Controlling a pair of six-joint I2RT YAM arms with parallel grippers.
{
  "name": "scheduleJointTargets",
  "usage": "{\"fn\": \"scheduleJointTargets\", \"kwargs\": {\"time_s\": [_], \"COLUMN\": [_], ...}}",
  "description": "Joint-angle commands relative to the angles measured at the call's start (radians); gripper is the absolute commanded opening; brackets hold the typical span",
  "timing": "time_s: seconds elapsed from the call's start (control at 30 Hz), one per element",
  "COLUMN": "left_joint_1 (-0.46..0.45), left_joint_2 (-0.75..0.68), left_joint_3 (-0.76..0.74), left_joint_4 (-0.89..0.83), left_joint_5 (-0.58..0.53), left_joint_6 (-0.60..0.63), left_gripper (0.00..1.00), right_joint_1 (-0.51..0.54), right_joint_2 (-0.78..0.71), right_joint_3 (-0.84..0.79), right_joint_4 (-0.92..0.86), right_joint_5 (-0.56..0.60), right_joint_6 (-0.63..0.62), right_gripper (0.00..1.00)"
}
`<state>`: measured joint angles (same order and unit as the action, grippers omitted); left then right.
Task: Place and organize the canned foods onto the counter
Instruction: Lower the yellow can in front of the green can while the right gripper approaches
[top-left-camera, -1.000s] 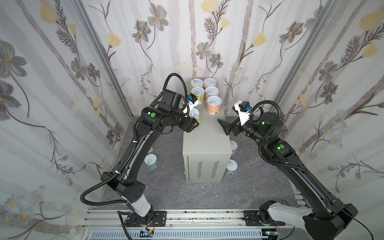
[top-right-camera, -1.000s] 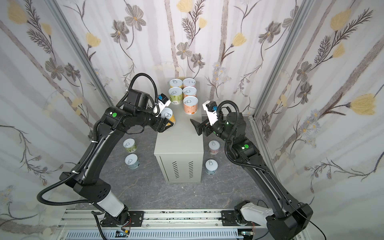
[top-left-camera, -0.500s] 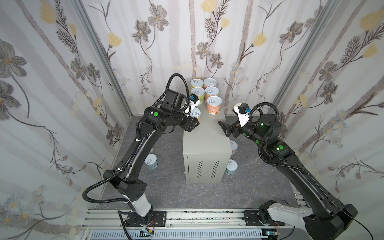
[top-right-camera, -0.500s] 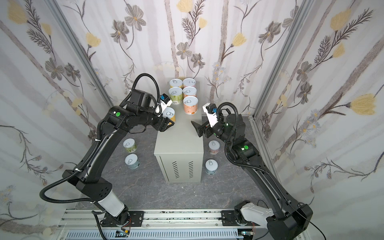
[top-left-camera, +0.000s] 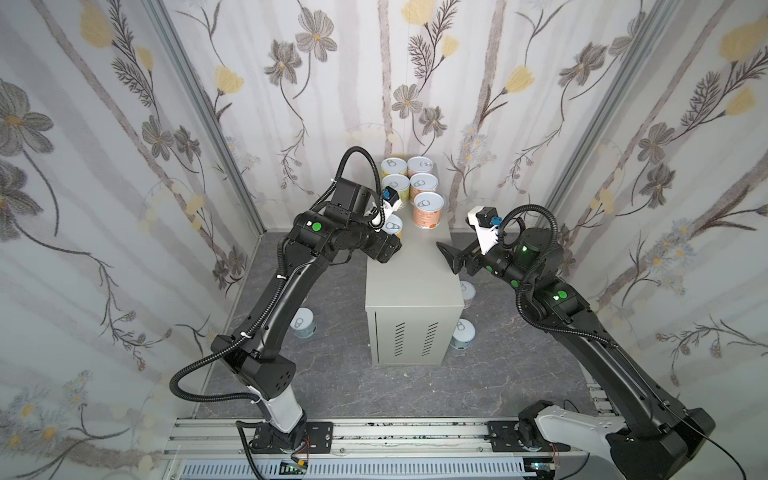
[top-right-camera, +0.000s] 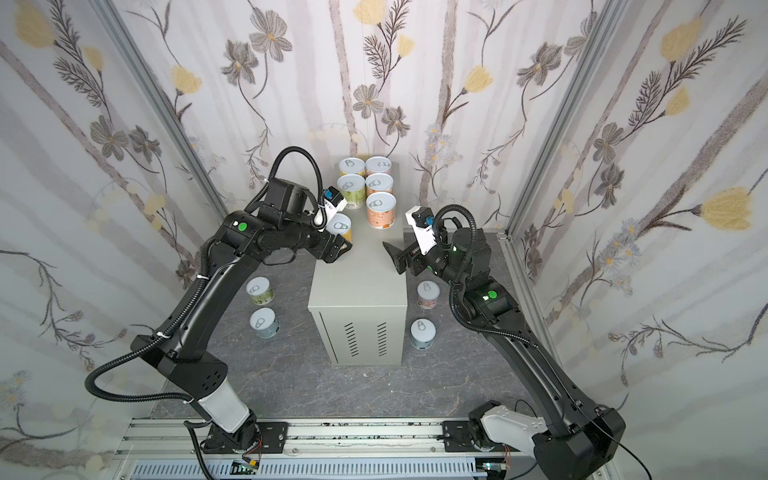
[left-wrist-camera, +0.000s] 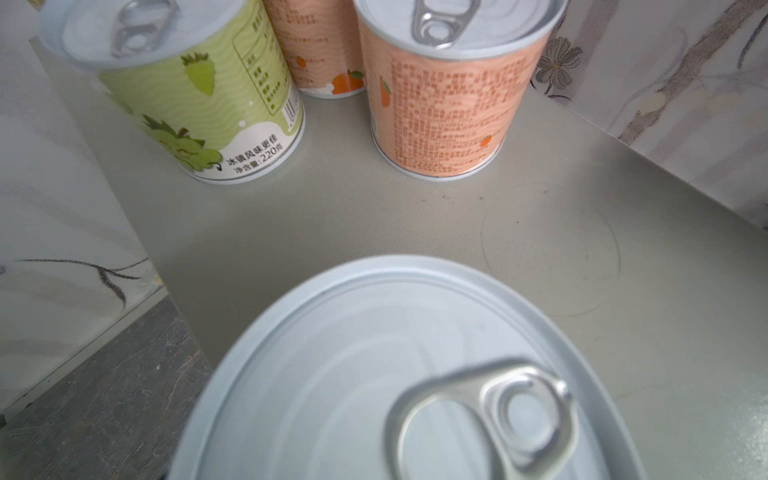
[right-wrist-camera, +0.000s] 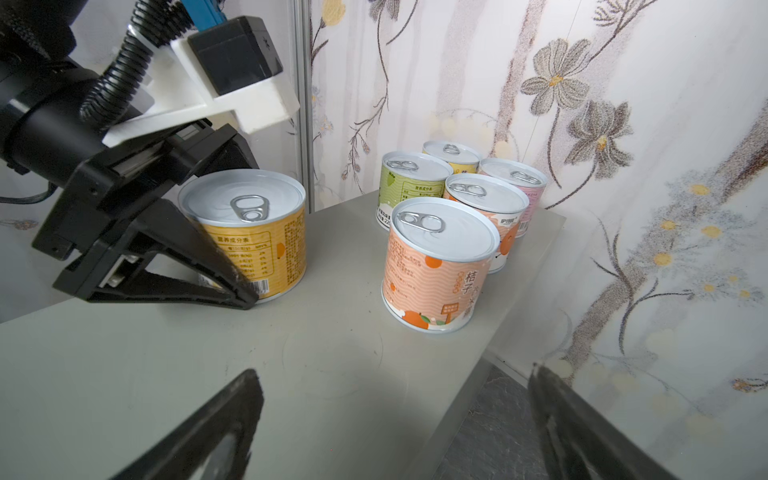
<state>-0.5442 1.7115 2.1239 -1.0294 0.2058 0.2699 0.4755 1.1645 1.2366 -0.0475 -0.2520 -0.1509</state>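
counter (top-left-camera: 411, 282): tall grey-beige box on the dark marbled floor (top-right-camera: 291, 374), with vent slits on its front face.
far end of counter: five cans stand upright in two columns by the wall.
left column: pale yellow can (right-wrist-camera: 451, 156) in the far left corner, green can (right-wrist-camera: 409, 187) just in front of it.
right column: pink can (right-wrist-camera: 515, 183) in the far right corner, then middle orange can (right-wrist-camera: 484, 203) and front orange can (right-wrist-camera: 436, 257) in line toward the front.
yellow can (right-wrist-camera: 257, 245): upright on the counter at its left edge, pull-tab lid up, in front of the green can and apart from it.
left gripper (top-left-camera: 392, 241): reaches in over the left edge. its fingers (right-wrist-camera: 208, 259) sit either side of the yellow can, and the near tip lies against the can's base. whether they clamp it or merely flank it cannot be told.
right gripper (top-left-camera: 451, 259): over the counter's right edge, fingers spread wide, nothing between them.
floor, left of counter: green floor can (top-right-camera: 258, 289) and light blue can (top-right-camera: 264, 322), both upright.
floor, right of counter: pink floor can (top-right-camera: 428, 293) and second light blue can (top-right-camera: 422, 332), both upright.
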Motion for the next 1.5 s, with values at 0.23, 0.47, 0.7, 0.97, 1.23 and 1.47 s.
{"fn": "scheduleJointTargets", "kwargs": {"time_s": [0.23,0.47,0.7,0.97,1.23,1.47], "left_joint_1": [0.0,0.0,0.0,0.0,0.0,0.0], "left_joint_2": [-0.011,-0.166,-0.475,-0.763,-0.738,-0.68], "left_joint_3": [0.016,-0.147,-0.522,-1.006,-1.053,-1.058], "left_joint_4": [0.002,0.142,0.473,0.98,1.086,1.154], "left_joint_5": [-0.016,-0.036,-0.089,-0.05,-0.083,-0.106], "left_joint_6": [0.028,0.025,0.005,-0.104,-0.106,-0.11], "left_gripper": [0.98,1.0,1.0,1.0,1.0,0.94], "right_joint_1": [-0.001,0.0,0.005,0.022,0.067,0.077], "right_joint_2": [-0.002,-0.003,-0.024,-0.077,-0.045,-0.018], "right_joint_3": [-0.005,-0.008,-0.036,-0.178,-0.164,-0.157], "right_joint_4": [0.031,0.038,0.1,0.334,0.361,0.37], "right_joint_5": [-0.005,-0.026,0.014,0.119,0.131,0.14], "right_joint_6": [-0.003,0.011,0.05,0.11,0.137,0.148], "right_gripper": [1.0,1.0,1.0,1.0,1.0,1.0]}}
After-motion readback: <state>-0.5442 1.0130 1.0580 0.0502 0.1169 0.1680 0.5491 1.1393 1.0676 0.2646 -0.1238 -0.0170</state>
